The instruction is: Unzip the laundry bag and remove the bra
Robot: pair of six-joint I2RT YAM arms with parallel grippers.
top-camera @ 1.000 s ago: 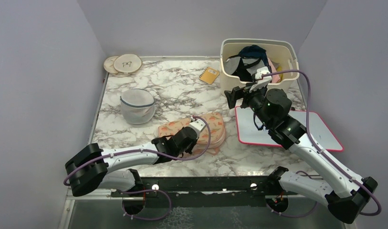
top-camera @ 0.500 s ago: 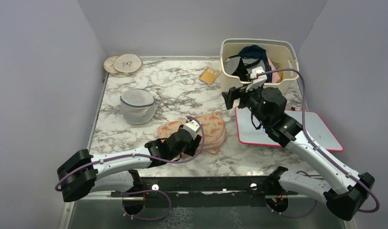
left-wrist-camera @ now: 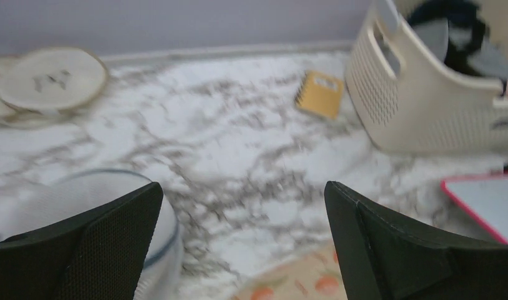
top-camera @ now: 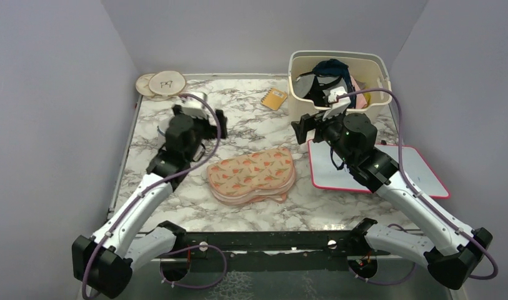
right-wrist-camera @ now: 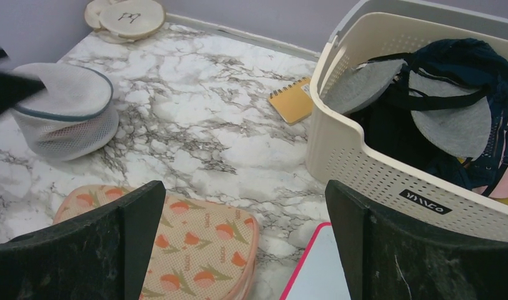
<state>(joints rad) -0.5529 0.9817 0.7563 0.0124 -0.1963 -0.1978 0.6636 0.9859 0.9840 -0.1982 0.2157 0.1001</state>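
The laundry bag (top-camera: 251,175), a flat peach pouch with orange prints and pink edging, lies mid-table with nothing touching it. Its edge shows low in the left wrist view (left-wrist-camera: 295,284) and at lower left in the right wrist view (right-wrist-camera: 182,244). The bra is hidden. My left gripper (top-camera: 212,120) hangs open above the table, behind and left of the bag, with only marble between its fingers (left-wrist-camera: 243,185). My right gripper (top-camera: 304,127) is open and empty too, raised behind the bag's right end (right-wrist-camera: 245,187).
A white mesh dome (right-wrist-camera: 64,109) sits under my left arm. The cream basket (top-camera: 313,100) with dark garments stands at back right, with a yellow notepad (top-camera: 275,98) beside it. A pink-rimmed whiteboard (top-camera: 420,172) lies right of the bag. Wooden discs (top-camera: 160,83) rest in the back left corner.
My left gripper opened, let go at the bag's near edge, and swung up and back-left to above the mesh dome. The right arm barely moved.
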